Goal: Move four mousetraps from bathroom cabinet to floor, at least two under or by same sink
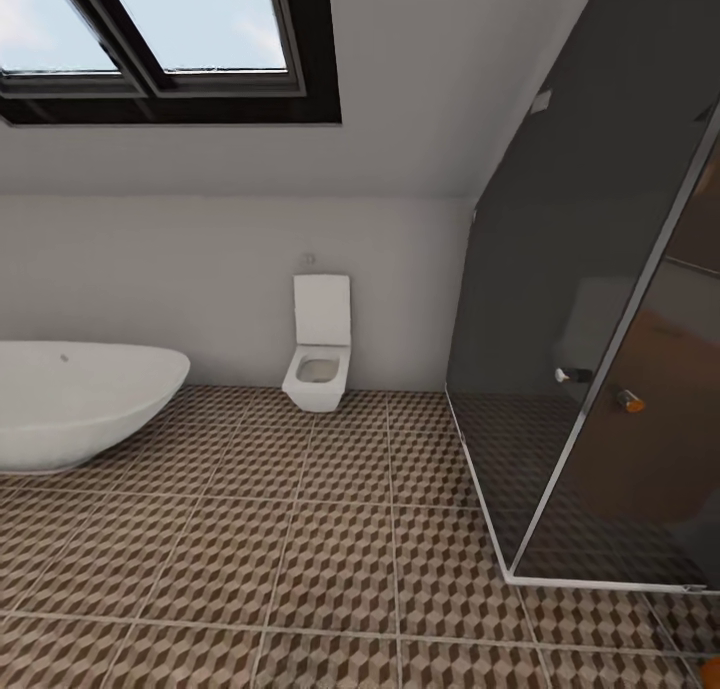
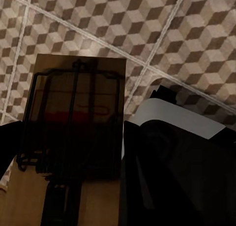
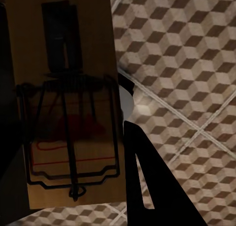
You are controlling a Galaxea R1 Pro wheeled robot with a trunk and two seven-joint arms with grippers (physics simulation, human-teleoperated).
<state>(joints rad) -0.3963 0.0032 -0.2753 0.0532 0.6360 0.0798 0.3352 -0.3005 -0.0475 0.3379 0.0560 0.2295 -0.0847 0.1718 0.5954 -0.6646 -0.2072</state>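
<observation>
Wooden, thin and stiff, one mousetrap rides clamped in my left hand and a second mousetrap in my right hand above the patterned bathroom floor, each likely light, best pinched by its board edges clear of the wire.

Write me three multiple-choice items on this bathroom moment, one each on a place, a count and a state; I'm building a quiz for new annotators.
1. Where is the toilet?
A. Against the far wall, right of the bathtub
B. Inside the shower enclosure
C. Under the skylight frame

2. How many mousetraps show across the wrist views?
A. One
B. Two
C. Four

3. What is the toilet lid's state?
A. Closed flat
B. Raised upright
C. Missing

Answers:
1 A, it stands at the wall between tub and glass enclosure.
2 B, one mousetrap at the left hand, another mousetrap at the right hand, above the bathroom floor.
3 B, the lid stands up, the bowl open.
</observation>
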